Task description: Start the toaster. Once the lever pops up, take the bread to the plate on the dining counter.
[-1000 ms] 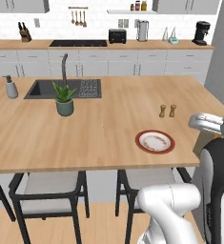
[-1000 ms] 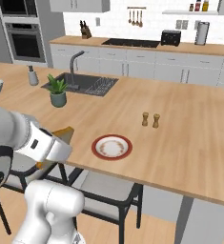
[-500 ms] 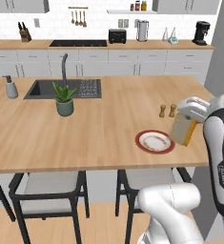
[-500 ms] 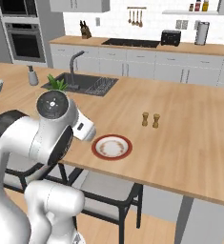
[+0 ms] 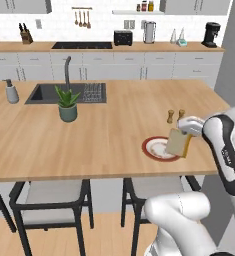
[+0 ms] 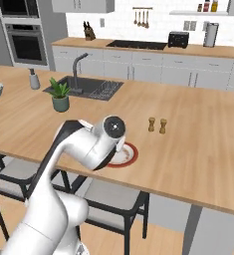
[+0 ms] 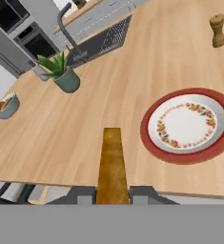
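My gripper (image 5: 185,131) is shut on the bread (image 5: 178,144), a tan slice hanging upright just above the dining counter (image 5: 104,135). In the left base view the slice overlaps the right part of the red-rimmed plate (image 5: 146,149). In the hand view the bread (image 7: 111,164) stands edge-on between the gripper's (image 7: 112,193) tips, and the plate (image 7: 180,159) lies to its right with nothing on it. In the right base view my own arm covers much of the plate (image 6: 132,158). The black toaster (image 5: 122,37) stands on the far back counter.
Two small shakers (image 5: 175,116) stand just behind the plate. A potted plant (image 5: 67,105) and the sink (image 5: 46,93) with its tap are further left. A soap bottle (image 5: 11,92) and a bowl of food (image 7: 6,106) sit at the far left. Chairs (image 5: 49,195) stand under the counter's front edge.
The arm has swung in from the right, carrying the bread leftward and down until it hangs by the plate. The plate and the other things have not moved.
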